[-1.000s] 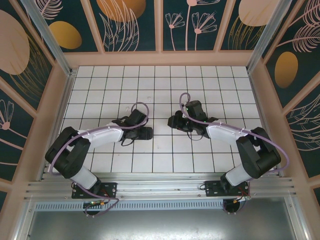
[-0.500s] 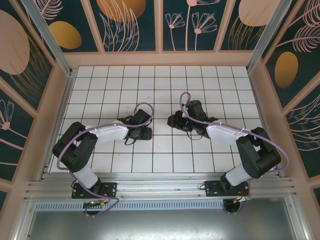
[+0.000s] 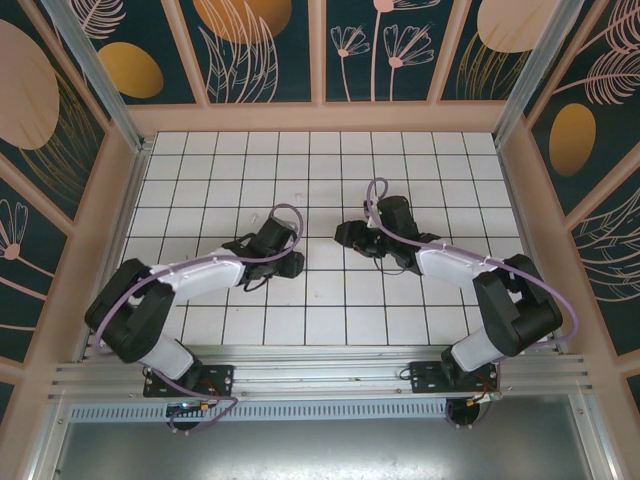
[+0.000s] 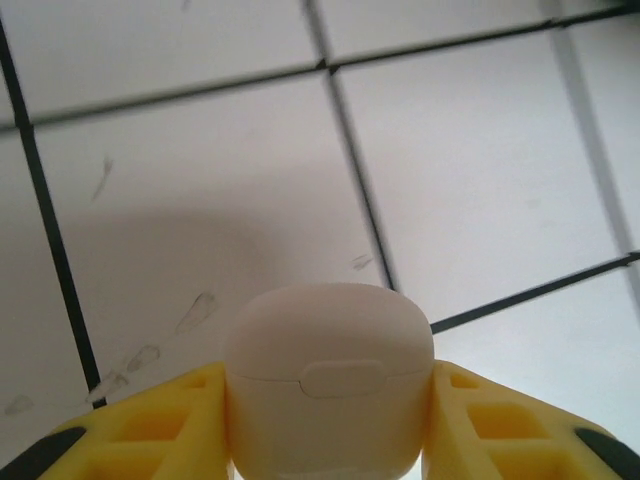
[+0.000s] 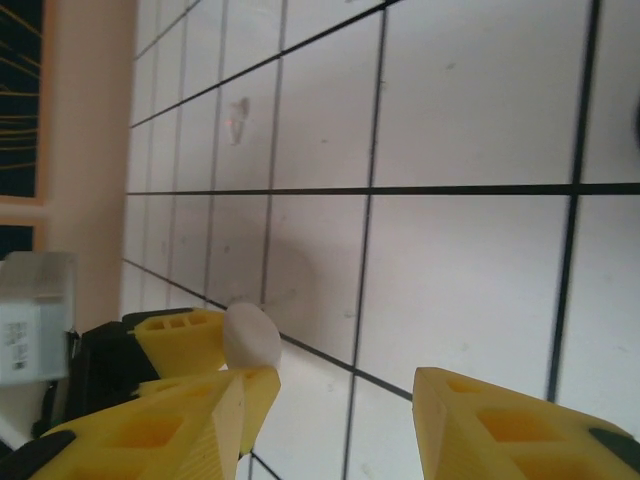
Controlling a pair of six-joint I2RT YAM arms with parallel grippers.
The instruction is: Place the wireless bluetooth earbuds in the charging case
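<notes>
— Where is the white charging case (image 4: 328,350)?
— Clamped between the left gripper (image 4: 330,420) fingers, over the tiled table (image 4: 200,180).
— And the right gripper (image 5: 335,395)?
— Jaws apart, nothing between them (a white lump (image 5: 250,337) sits just beside; earbud or not, I cannot tell).

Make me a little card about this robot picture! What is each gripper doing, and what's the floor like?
left gripper: closed on the white charging case
white charging case: lid shut, gripped from both sides
right gripper: jaws apart, nothing between them
tiled floor: white squares with dark lines
</notes>
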